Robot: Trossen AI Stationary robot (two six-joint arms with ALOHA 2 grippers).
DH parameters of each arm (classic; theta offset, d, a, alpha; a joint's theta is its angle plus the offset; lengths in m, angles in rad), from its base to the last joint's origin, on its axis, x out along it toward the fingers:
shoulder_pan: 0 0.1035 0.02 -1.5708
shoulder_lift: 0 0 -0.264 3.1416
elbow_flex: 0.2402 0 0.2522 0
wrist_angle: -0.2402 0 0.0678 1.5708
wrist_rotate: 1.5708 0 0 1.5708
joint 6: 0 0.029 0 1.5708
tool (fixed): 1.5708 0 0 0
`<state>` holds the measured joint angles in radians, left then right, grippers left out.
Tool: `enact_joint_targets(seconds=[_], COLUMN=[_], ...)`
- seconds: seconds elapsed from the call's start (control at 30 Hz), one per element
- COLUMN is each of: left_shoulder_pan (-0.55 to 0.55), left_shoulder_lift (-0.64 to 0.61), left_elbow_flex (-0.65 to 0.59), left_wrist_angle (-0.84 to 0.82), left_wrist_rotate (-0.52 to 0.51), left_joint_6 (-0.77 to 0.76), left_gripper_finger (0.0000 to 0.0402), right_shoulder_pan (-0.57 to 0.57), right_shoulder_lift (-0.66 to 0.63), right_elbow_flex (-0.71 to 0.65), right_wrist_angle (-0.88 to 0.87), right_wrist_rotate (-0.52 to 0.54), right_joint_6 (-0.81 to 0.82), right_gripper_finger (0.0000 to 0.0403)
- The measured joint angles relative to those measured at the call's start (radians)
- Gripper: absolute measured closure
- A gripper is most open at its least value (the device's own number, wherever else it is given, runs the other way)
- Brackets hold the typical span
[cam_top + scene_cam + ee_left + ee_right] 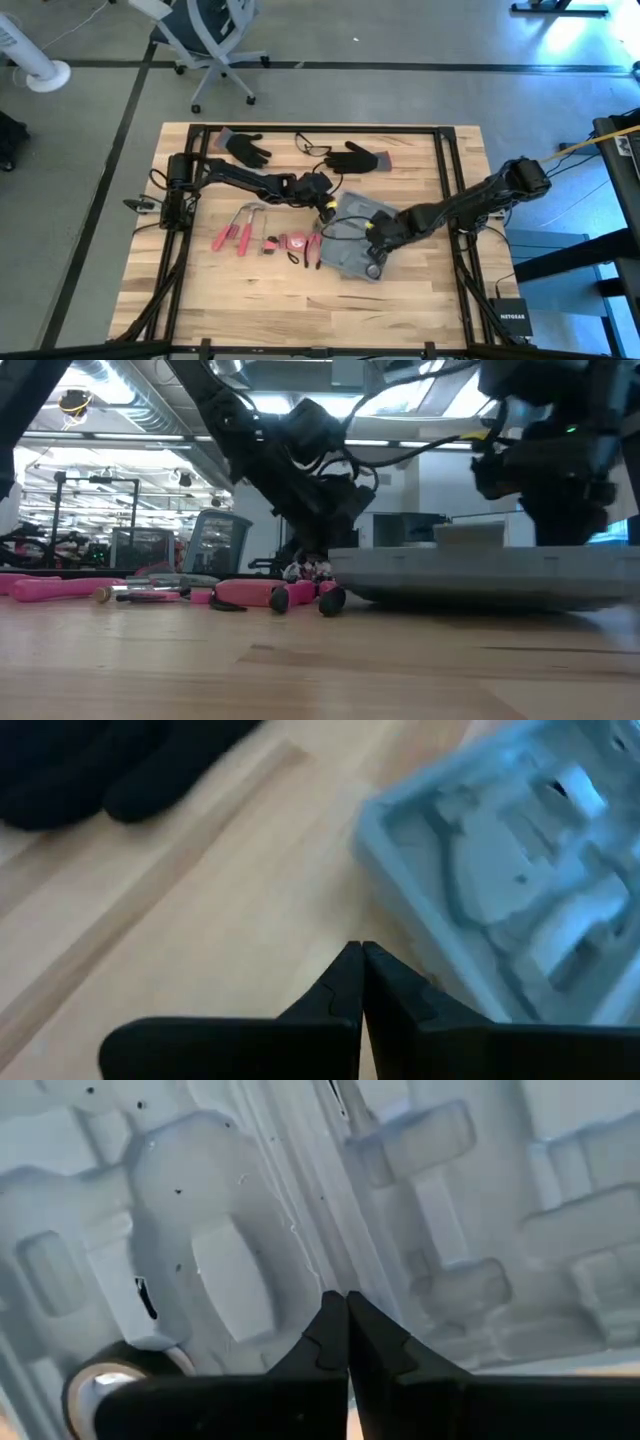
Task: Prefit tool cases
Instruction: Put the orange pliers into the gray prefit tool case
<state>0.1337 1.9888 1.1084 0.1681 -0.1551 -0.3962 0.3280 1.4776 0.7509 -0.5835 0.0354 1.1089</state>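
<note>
The grey-blue tool case (350, 245) lies open and flat on the wooden table, right of the middle, its moulded slots (220, 1230) facing up. My right gripper (346, 1298) is shut and points steeply down over the case's inside, near the ridge between its halves. My left gripper (361, 948) is shut and slants down over bare wood just beside the case's left corner (375, 825). In the high view my left gripper (326, 207) is at the case's far left corner and my right gripper (374, 238) is over its middle. My right gripper's shut fingertips (330, 1315) stand over the case's moulded inside (300, 1250), coming from above. I cannot tell whether they touch it. My left gripper's shut tips are beside the case's corner, and I cannot tell whether they touch it.
Red-handled tools (235, 236) and more small tools (298, 246) lie left of the case. Two black gloves (247, 149) (360, 158) and safety glasses (312, 148) lie at the far side. A round roll (108, 1385) sits at the case's near part. Bare wood spreads along the near edge.
</note>
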Motion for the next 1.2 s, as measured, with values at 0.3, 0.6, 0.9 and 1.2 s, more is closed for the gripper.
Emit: enact_joint_targets(seconds=[0.3,0.6,0.9,1.2], left_shoulder_pan=[0.013,0.064,-0.218,-0.386], left_shoulder_lift=[-0.025,-0.243,-0.157,0.021], left_elbow_flex=[0.064,0.071,0.059,0.061], left_wrist_angle=[0.023,-0.216,-0.025,0.15], left_wrist_rotate=[-0.002,-0.008,-0.033,-0.148], left_joint_6=[0.186,0.279,0.083,-0.31], left_gripper_finger=[0.0401,0.0401,0.0401,0.0401], right_shoulder_pan=[0.153,0.134,-0.124,-0.337], right_shoulder_lift=[-0.013,-0.181,-0.183,-0.099], right_elbow_flex=[0.008,0.031,-0.008,-0.01], right_wrist_angle=[0.053,-0.098,-0.032,0.04], right_wrist_rotate=[0.047,0.188,0.05,-0.106], right_joint_6=[0.404,0.397,0.031,-0.336], right_gripper_finger=[0.0403,0.0403,0.0403,0.0403])
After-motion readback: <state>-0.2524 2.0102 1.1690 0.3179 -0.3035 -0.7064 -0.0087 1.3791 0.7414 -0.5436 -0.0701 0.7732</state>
